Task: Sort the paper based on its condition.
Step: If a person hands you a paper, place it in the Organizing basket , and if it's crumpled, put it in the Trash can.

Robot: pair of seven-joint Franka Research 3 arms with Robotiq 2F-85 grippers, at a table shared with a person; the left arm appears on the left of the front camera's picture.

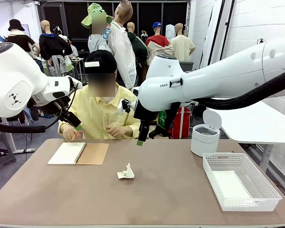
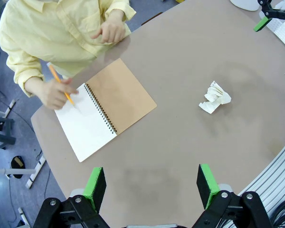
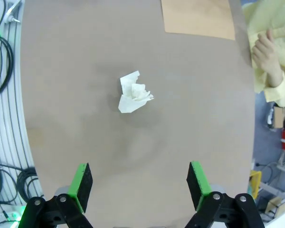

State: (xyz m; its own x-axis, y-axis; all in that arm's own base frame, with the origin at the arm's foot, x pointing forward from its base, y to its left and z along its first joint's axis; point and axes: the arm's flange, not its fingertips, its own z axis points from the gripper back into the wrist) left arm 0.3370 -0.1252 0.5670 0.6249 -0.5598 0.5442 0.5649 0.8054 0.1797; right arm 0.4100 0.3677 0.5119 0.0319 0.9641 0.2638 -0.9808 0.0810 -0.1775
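A crumpled white paper (image 1: 126, 173) lies on the brown table (image 1: 161, 199), just left of centre. My right gripper (image 1: 145, 138) hangs open above and slightly behind it. In the right wrist view the crumpled paper (image 3: 133, 93) sits well beyond the gripper (image 3: 139, 185), whose green pads (image 3: 80, 186) stand wide apart with nothing between them. My left gripper (image 2: 151, 187) is open too, high over the table's left side. From it the crumpled paper (image 2: 215, 98) lies off to the right. A flat white sheet (image 1: 229, 184) lies in the basket.
A spiral notebook (image 1: 79, 153) lies open at the far left, and a person's hand (image 2: 57, 92) writes in it with a pencil. A white mesh basket (image 1: 270, 192) stands at the right front. Behind it is a white lidded bin (image 1: 204, 138).
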